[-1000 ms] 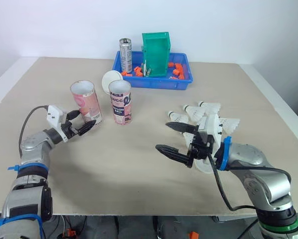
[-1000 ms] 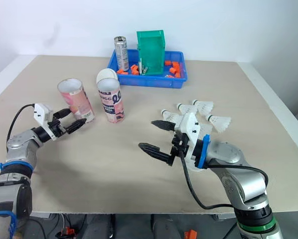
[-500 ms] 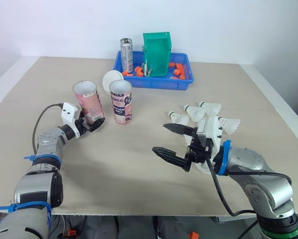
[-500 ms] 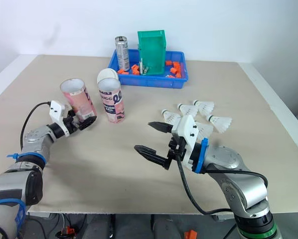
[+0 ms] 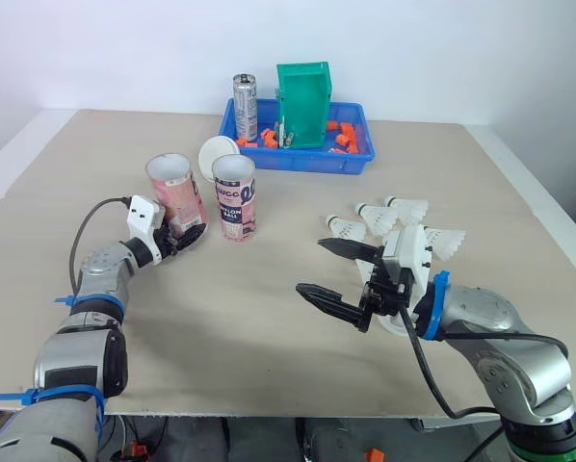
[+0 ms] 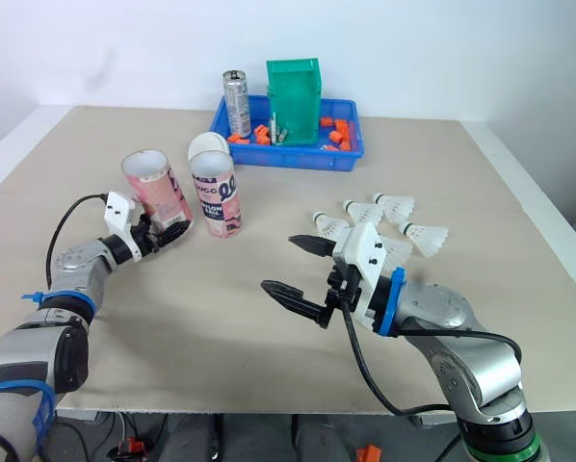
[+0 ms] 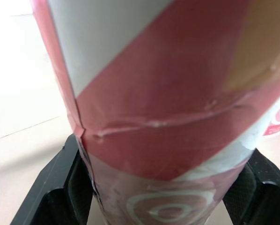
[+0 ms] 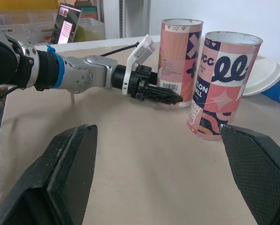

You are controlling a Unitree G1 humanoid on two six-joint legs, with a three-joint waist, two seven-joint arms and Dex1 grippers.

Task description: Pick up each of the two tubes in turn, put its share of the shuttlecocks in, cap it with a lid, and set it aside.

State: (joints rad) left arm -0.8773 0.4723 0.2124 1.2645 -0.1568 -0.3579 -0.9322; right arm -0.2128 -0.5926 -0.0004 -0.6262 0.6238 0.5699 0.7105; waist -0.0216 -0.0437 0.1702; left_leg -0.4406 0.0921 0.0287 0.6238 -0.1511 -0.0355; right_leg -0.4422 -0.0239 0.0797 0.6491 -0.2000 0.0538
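Note:
A pink tube (image 5: 175, 197) stands open-topped at the left of the table, tilted slightly. My left gripper (image 5: 182, 237) is shut on its base, and its black fingers (image 7: 60, 187) press both sides of the tube (image 7: 168, 108). A second tube (image 5: 234, 197) with dark lettering stands just to its right. A white lid (image 5: 215, 154) leans behind the two tubes. Several shuttlecocks (image 5: 408, 206) lie at centre right. My right gripper (image 5: 310, 265) hovers open and empty in front of them. A white disc (image 5: 396, 325) is partly hidden under that wrist.
At the back stands a blue tray (image 5: 346, 162) of orange bits, holding a green bin (image 5: 302, 91) and a metal can (image 5: 244, 106). The bare tabletop (image 5: 230, 308) spreads between the two arms. The table's edge runs along the right.
My left gripper has advanced from short of the pink tube to grip its base, and the tube has shifted slightly toward the second tube. The right gripper has barely moved.

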